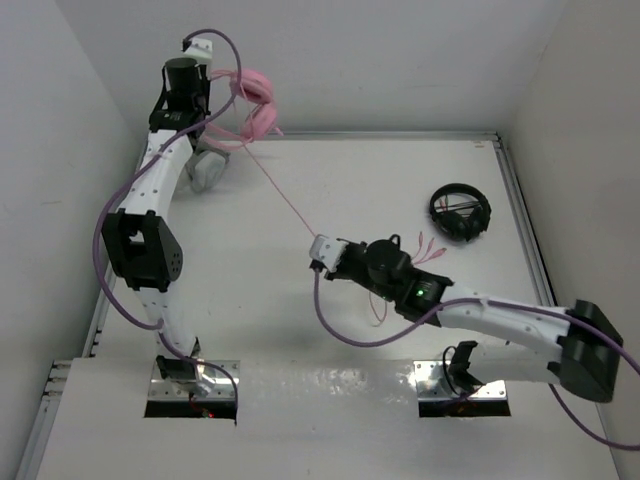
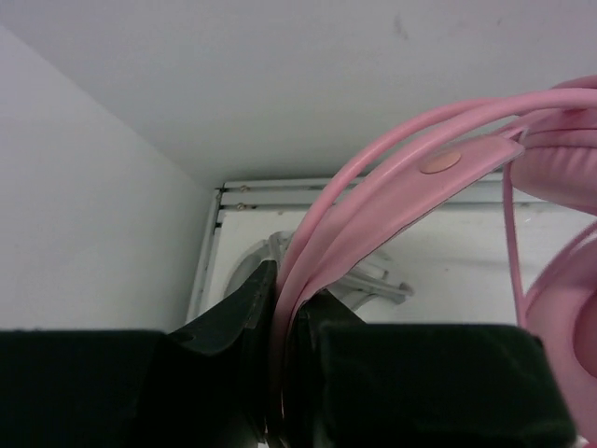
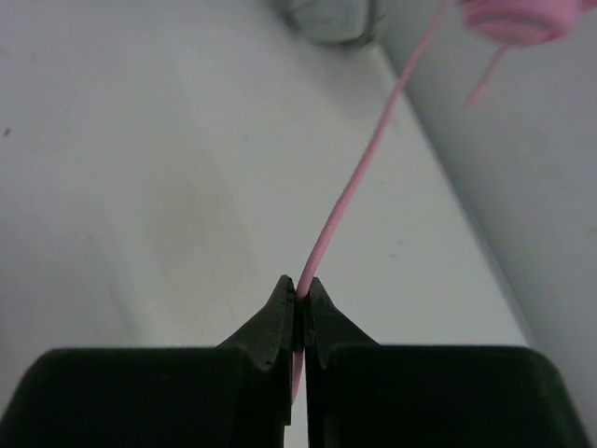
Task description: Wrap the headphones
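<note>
The pink headphones (image 1: 256, 104) hang in the air at the far left corner. My left gripper (image 1: 222, 72) is shut on their headband (image 2: 392, 187); in the left wrist view the band runs down between the gripper (image 2: 284, 308) jaws, with both earcups (image 2: 560, 168) at the right. The thin pink cable (image 1: 285, 195) stretches taut from the headphones down to my right gripper (image 1: 320, 246) over the middle of the table. In the right wrist view that gripper (image 3: 298, 294) is shut on the cable (image 3: 359, 177), which rises toward an earcup (image 3: 518, 14).
Black headphones (image 1: 460, 212) lie at the right of the table. Grey-white headphones (image 1: 208, 168) sit below the left gripper near the far left corner, seen also in the wrist views (image 2: 373, 280) (image 3: 331, 19). The cable's loose end (image 1: 430, 248) trails by the right wrist. White walls close three sides.
</note>
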You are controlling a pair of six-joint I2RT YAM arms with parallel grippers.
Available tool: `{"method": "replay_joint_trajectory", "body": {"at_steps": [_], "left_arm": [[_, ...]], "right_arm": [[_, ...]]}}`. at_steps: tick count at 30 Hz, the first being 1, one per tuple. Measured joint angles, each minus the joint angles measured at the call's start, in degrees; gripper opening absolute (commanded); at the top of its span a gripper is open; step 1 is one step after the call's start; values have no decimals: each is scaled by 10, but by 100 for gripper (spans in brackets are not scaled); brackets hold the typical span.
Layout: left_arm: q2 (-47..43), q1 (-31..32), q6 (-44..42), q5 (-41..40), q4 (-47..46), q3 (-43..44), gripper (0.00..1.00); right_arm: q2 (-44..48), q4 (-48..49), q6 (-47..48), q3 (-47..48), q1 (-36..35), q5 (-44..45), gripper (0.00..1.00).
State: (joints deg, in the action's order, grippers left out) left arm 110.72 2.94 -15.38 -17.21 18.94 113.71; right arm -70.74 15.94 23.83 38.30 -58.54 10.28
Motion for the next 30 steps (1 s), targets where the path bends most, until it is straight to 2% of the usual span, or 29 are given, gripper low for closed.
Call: {"method": "replay_joint_trajectory", "body": {"at_steps": [3, 6, 10, 14, 17, 21, 26, 30], "left_arm": [[-5, 5, -47, -2, -23, -45, 0], [-37, 30, -124, 13, -60, -136, 0], [-146, 137, -230, 2, -57, -329, 0], [-223, 262, -273, 15, -11, -409, 0], [-253, 306, -263, 52, 38, -413, 0], [-272, 295, -218, 101, 106, -384, 0], [-294, 287, -176, 177, 181, -322, 0], [-299, 287, -140, 253, 230, -267, 0]], "right_arm": [[80, 24, 23, -3, 0, 19, 0], [103, 35, 67, 9, 4, 64, 0], [72, 34, 123, 48, 47, 100, 0], [38, 27, 135, 108, 139, 94, 0], [11, 16, 122, 175, 222, 70, 0], [-26, 7, 79, 217, 298, 20, 0], [-84, -4, -5, 221, 374, -67, 0], [-133, -13, -52, 222, 394, -147, 0]]}}
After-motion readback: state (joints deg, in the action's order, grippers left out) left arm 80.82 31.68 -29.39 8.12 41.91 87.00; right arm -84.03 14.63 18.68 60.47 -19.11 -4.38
